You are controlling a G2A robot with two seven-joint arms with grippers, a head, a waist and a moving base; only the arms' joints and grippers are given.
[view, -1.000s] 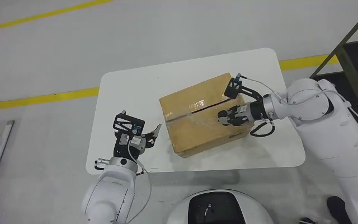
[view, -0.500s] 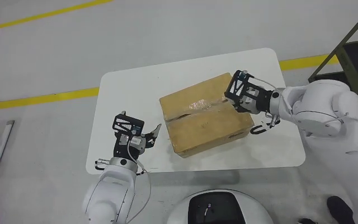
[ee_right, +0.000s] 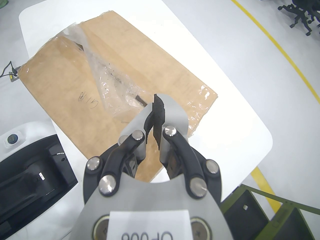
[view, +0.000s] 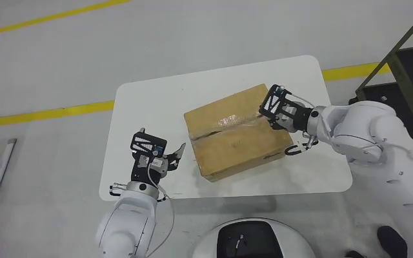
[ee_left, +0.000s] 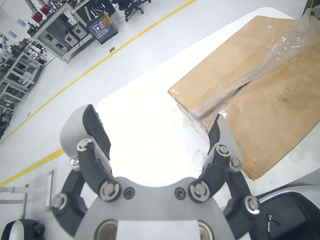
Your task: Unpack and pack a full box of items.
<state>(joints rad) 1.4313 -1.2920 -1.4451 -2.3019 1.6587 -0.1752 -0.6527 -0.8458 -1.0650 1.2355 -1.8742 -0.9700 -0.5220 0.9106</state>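
Right wrist view: right fingers (ee_right: 158, 112) clamped on tape (ee_right: 100, 76) over box (ee_right: 155, 61); left wrist view: left fingers (ee_left: 96, 128) apart beside box.

Bright, even overhead light; my table (ee_left: 150, 131) glares blown-out white, the tape (ee_right: 100, 76) glints, and the yellow floor line (ee_right: 275, 42) bows near the edge.

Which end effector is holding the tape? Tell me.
The right end effector, shut on the clear tape over the box; the left end effector is open, holding nothing.
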